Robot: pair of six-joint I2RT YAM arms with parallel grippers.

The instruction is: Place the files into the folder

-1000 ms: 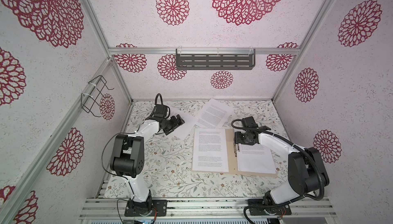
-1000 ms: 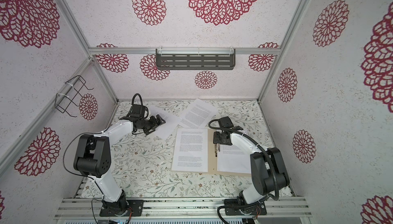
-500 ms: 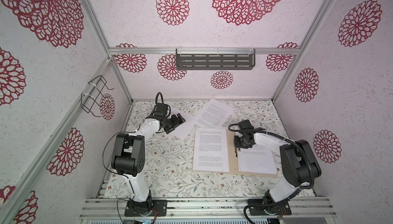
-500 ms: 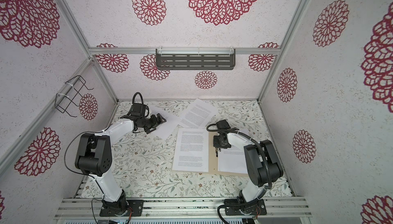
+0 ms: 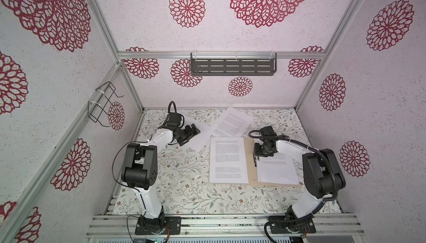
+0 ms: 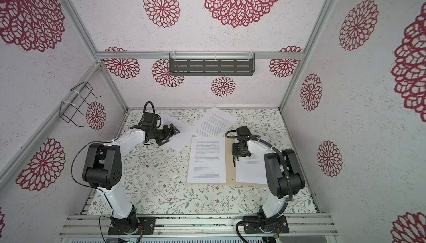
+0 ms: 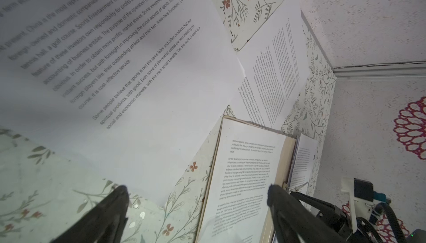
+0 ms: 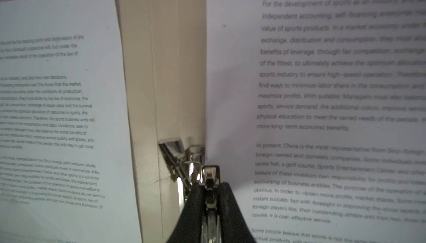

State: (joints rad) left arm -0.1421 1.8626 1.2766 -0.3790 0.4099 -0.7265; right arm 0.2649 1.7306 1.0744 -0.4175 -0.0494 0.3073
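Tan folder (image 5: 250, 172) lies open flat on the floral table (image 5: 179, 184), centre-right. The files (image 5: 228, 161) are white sheets of small black print, one on each leaf and others loose toward the back wall. My left gripper (image 7: 197, 188) is spread wide above a loose sheet. My right gripper (image 8: 210, 190) pinches the folder's metal fastener (image 8: 211, 175).

The files (image 5: 228, 158) are smooth, matt white paper; the folder (image 8: 161, 68) is dull tan card, scored along its spine. Its fastener (image 8: 211, 172) is bright, glossy metal, and the bench (image 5: 184, 191) wears a matt, floral-printed covering.
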